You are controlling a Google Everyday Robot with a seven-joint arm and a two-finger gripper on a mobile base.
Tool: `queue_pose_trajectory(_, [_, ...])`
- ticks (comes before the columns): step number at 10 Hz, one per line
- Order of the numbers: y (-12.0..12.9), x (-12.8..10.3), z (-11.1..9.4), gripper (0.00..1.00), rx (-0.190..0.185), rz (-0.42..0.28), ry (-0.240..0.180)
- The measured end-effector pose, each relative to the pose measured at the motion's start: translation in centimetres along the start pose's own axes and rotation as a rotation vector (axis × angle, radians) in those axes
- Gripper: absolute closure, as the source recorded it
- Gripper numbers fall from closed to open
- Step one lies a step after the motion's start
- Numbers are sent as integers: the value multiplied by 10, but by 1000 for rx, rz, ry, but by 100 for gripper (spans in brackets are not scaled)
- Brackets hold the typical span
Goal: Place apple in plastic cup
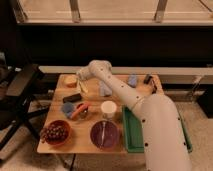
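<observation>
The apple (71,81), small, round and orange-yellow, sits on the far left of the wooden table (90,145). My arm reaches in from the lower right over the table. My gripper (82,88) hangs just to the right of the apple, well above the tabletop. A pale translucent plastic cup (104,90) stands to the right of the gripper, partly behind my arm. A white cup (108,109) stands nearer, at the table's middle.
A carrot (80,110) lies in a small bowl beside a blue item (67,109). A red bowl of grapes (55,133) is front left, a purple bowl (104,134) front centre, a green tray (130,134) right. A chair (20,95) stands to the left.
</observation>
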Motion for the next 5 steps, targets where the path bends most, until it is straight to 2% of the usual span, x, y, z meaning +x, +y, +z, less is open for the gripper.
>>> queue_pose_trajectory(3, [0,-1,-16,27,60,-24,0])
queue_pose_trajectory(5, [0,0,-17,27,69,-28,0])
